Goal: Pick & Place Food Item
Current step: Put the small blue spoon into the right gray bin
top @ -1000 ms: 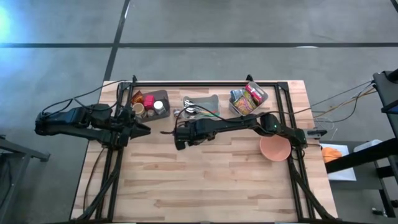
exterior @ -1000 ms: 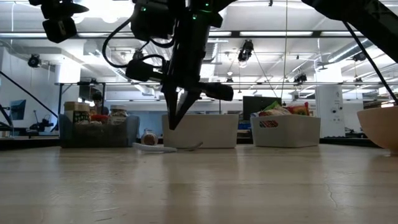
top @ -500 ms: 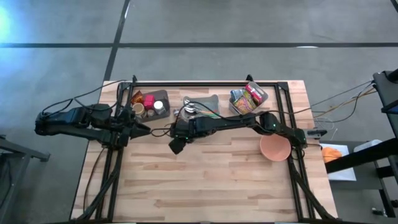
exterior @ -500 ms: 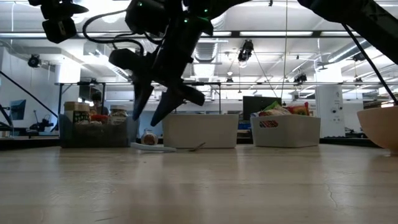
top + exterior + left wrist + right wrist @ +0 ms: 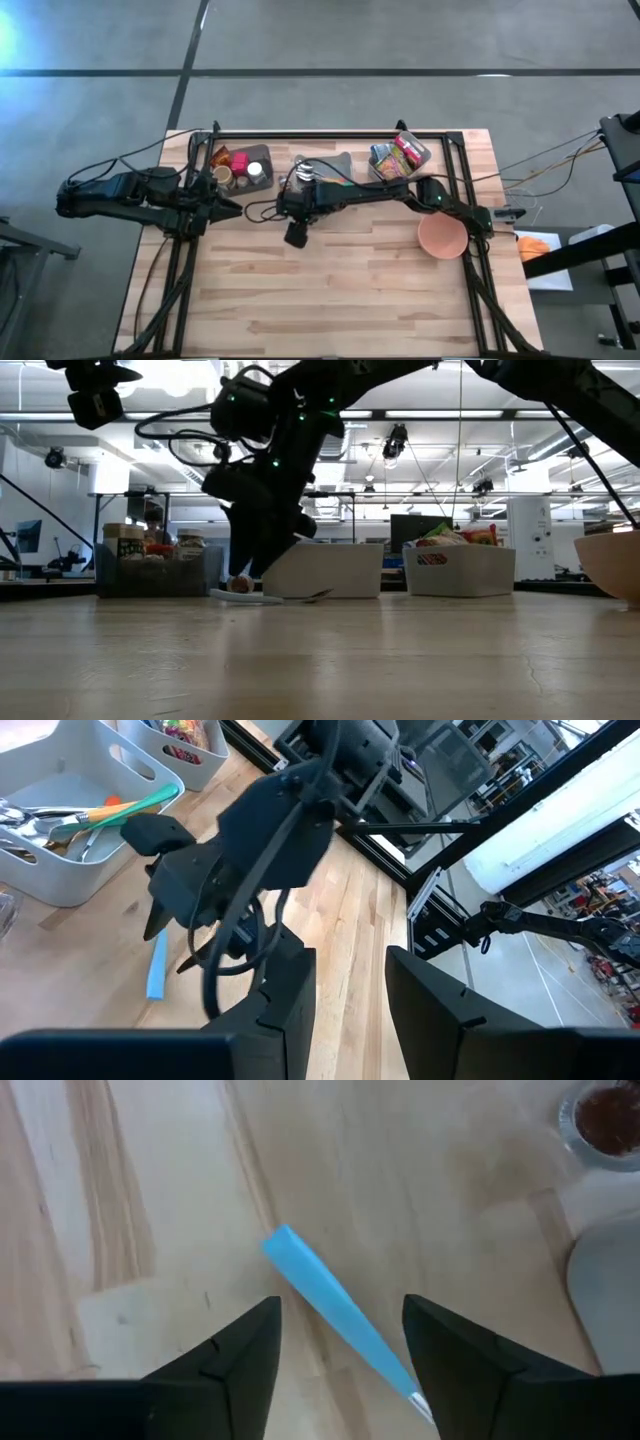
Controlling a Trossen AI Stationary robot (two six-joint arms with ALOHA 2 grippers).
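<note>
My right end effector [image 5: 340,1342] has just opened, fingers parted and empty, hanging over a blue utensil [image 5: 335,1310] lying on the desk [image 5: 350,280]; the pick comes next.

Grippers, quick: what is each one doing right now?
Left gripper: open, holding nothing.
Right gripper: open over the blue utensil handle, not holding it.

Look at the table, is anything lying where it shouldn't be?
Yes. A blue-handled utensil lies loose on the bare wood of the table, beside the grey cutlery bin instead of in it. The right gripper hangs open just above the utensil.
</note>
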